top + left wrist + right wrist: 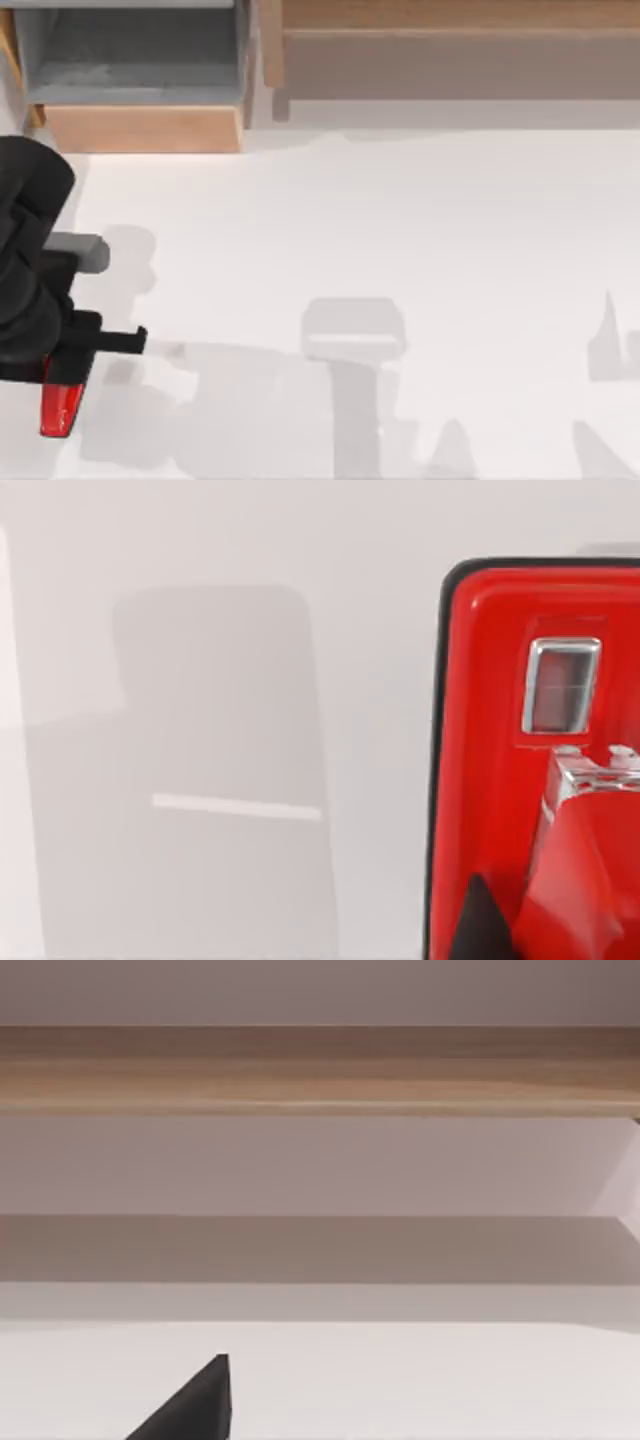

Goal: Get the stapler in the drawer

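Observation:
The glossy red stapler is at the table's near left, its tapered end sticking out from under my left gripper, which is shut on it. Close up in the left wrist view, the stapler shows a small metal window, and one dark fingertip lies against it. The drawer stands pulled out at the far left, its grey inside open upward behind a tan front panel. My right gripper shows as a dark tip above the white table, facing the long wooden unit.
A longer wooden unit with a beige-grey recess runs along the far edge to the right of the drawer; its wooden edge also crosses the right wrist view. Arm shadows lie on the white table near the front.

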### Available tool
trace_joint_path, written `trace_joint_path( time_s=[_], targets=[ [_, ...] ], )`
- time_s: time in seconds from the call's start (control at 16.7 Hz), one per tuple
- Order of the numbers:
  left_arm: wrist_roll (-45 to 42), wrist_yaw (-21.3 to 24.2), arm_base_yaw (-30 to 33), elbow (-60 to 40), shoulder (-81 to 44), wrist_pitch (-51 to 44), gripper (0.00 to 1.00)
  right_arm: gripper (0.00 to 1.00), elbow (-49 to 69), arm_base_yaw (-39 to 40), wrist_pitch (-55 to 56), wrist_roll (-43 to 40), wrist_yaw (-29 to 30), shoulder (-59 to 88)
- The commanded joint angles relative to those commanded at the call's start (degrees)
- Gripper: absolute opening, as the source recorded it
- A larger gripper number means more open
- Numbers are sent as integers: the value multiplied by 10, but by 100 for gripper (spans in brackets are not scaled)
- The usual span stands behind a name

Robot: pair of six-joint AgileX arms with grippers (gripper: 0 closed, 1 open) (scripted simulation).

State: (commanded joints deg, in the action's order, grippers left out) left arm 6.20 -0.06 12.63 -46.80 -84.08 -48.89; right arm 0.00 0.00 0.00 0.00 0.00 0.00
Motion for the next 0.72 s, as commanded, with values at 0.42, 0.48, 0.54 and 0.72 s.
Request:
trace_joint_path(
  time_s=[0.42,0.48,0.54,0.72],
  targets=[
    [-45,2,-67,-225,-55,-39,0,100,0,0,0,0,0,0],
    [-52,2,-81,-267,-73,-49,0,100,0,0,0,0,0,0],
    [-60,2,-96,-311,-94,-61,0,100,0,0,0,0,0,0],
    [-85,3,-142,-449,-167,-102,0,100,0,0,0,0,0,0]
  ],
)
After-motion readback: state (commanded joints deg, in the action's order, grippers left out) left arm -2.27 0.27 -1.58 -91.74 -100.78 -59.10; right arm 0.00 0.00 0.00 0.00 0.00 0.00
